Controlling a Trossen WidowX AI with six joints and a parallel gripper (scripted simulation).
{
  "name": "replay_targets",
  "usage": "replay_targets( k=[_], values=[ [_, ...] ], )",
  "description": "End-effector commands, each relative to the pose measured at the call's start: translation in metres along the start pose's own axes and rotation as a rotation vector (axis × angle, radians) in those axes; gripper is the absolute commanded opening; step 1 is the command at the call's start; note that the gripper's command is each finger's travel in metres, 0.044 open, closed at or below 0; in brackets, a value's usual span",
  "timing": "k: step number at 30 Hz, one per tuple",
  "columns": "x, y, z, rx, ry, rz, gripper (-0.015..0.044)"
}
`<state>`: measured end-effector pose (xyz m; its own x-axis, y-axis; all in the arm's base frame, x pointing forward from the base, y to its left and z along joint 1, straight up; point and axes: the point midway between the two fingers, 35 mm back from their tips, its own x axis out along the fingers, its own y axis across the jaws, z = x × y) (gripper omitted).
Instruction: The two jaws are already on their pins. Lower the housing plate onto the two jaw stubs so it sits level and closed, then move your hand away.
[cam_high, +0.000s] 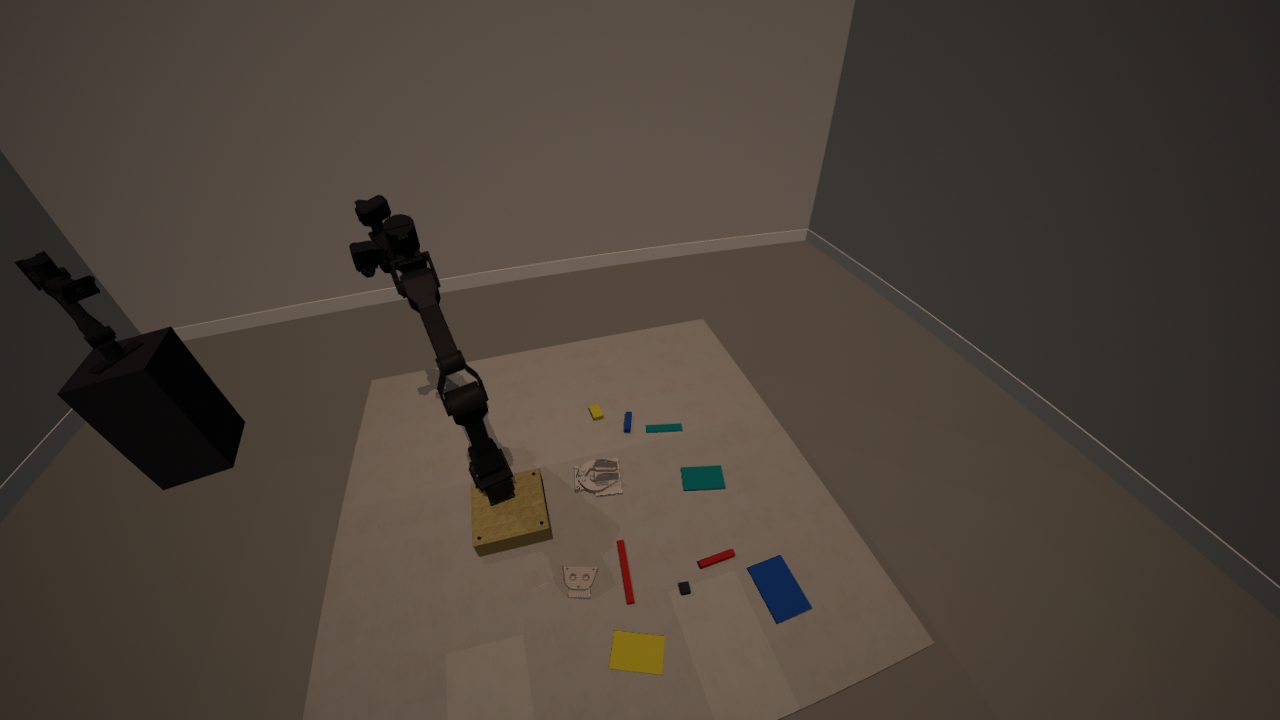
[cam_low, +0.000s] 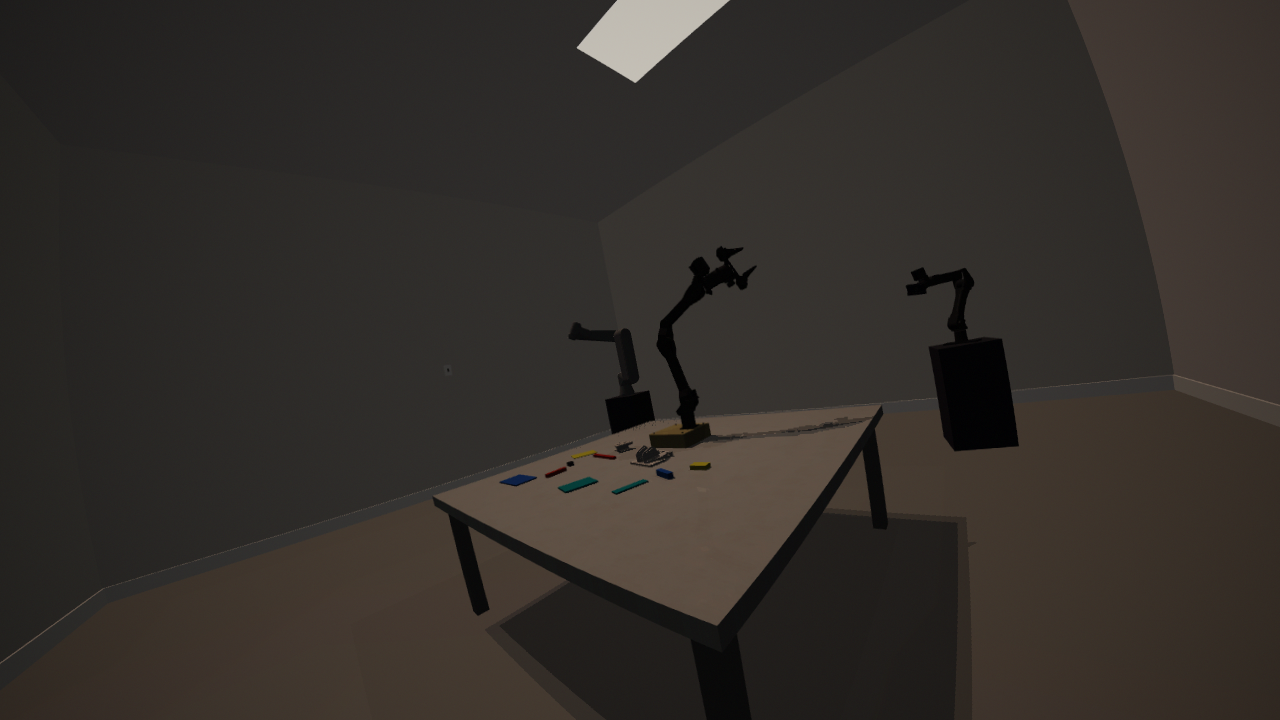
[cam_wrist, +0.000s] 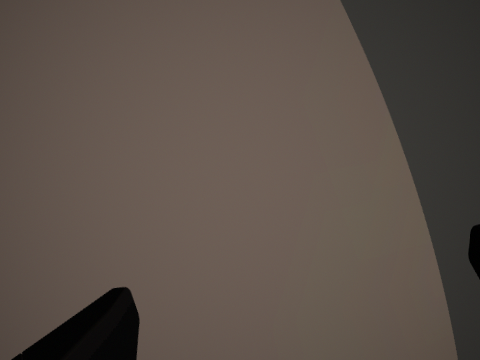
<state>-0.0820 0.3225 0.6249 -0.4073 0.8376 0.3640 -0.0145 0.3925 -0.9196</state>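
The pale housing plate (cam_high: 580, 593) (cam_low: 623, 446) lies flat on the table, its two round holes showing in the top view. It is apart from the pale base (cam_high: 613, 490) (cam_low: 640, 462), which lies beyond it. Two greyish jaws (cam_high: 605, 471) (cam_low: 645, 454) stand on that base; their stubs and pins are too small to make out. My gripper (cam_high: 356, 230) (cam_low: 748, 258) (cam_wrist: 311, 277) is open and empty, raised high above the table and well away from plate and base. The wrist view shows only its fingertips and the walls.
The arm stands on a yellow block (cam_high: 510, 528) (cam_low: 675, 438) beside the plate and base. A long red bar (cam_high: 625, 573) lies near the plate. Yellow (cam_high: 637, 652), blue (cam_high: 779, 589) and teal (cam_high: 702, 478) flat pieces, small bars and a black cube (cam_high: 683, 588) lie around.
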Motion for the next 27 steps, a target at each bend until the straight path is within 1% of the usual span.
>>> replay_targets(
  k=[1, 27],
  values=[
    [-0.003, 0.007, -0.010, 0.008, 0.028, 0.022, 0.0440],
    [-0.027, 0.058, -0.102, 0.171, 0.310, 0.161, 0.0440]
  ],
)
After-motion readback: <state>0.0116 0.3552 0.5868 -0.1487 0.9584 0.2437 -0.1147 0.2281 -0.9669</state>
